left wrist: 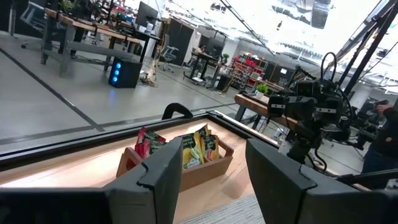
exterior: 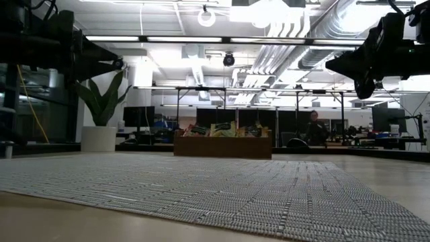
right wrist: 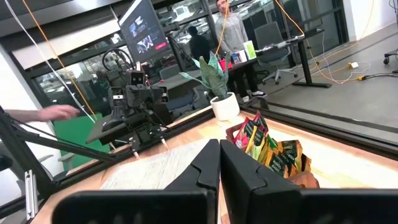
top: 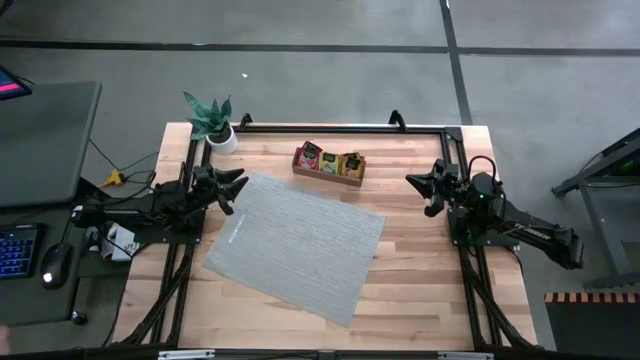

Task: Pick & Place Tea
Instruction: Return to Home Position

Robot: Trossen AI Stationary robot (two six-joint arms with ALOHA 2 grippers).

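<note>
The tea sachets (top: 328,160), red, yellow and green, stand upright in a brown wooden tray (top: 340,178) at the table's far middle. They also show in the left wrist view (left wrist: 186,148) and the right wrist view (right wrist: 267,146). My left gripper (top: 236,186) hovers open above the table's left side, pointing level toward the tray, with nothing between its fingers. My right gripper (top: 415,182) hovers shut above the right side, clear of everything.
A large grey woven mat (top: 295,245) lies skewed across the table's middle. A potted plant (top: 215,125) stands at the far left corner. A black frame rail (top: 330,127) runs along the far edge. Bare wood (top: 420,270) lies right of the mat.
</note>
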